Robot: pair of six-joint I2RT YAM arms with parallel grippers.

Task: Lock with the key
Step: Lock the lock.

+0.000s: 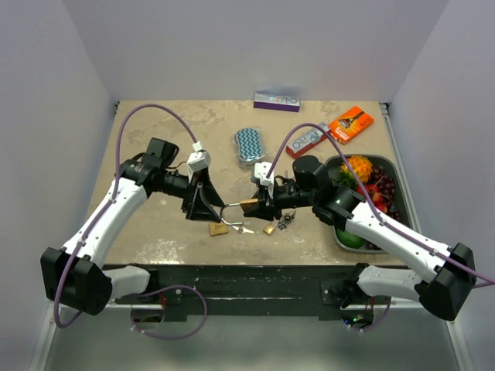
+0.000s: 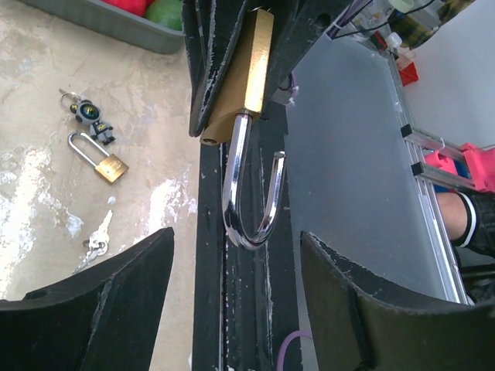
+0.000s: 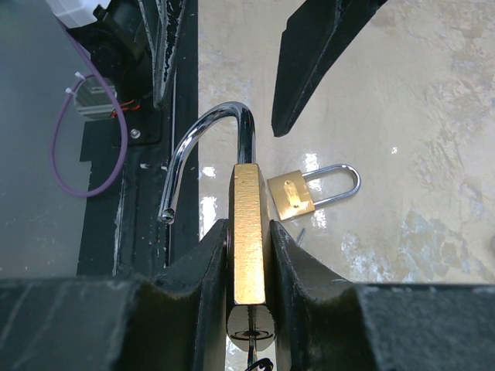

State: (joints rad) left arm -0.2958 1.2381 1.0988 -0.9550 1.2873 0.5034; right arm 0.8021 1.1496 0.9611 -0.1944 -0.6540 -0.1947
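the brass padlock (image 2: 257, 58) is over the near edge of the counter (image 1: 155, 131), its shackle (image 2: 236, 185) swung open. the right hand (image 3: 249, 239) is clamped on its body. the left hand (image 2: 236, 234) faces the shackle, fingers spread wide and holding nothing. nearby on the counter lie a smaller padlock (image 2: 104, 161), silver keys (image 2: 97, 241) and a toy keyring (image 2: 93, 116).

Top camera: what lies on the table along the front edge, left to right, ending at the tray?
Brass padlock → loose keys → second brass padlock → keychain figure → fruit tray.
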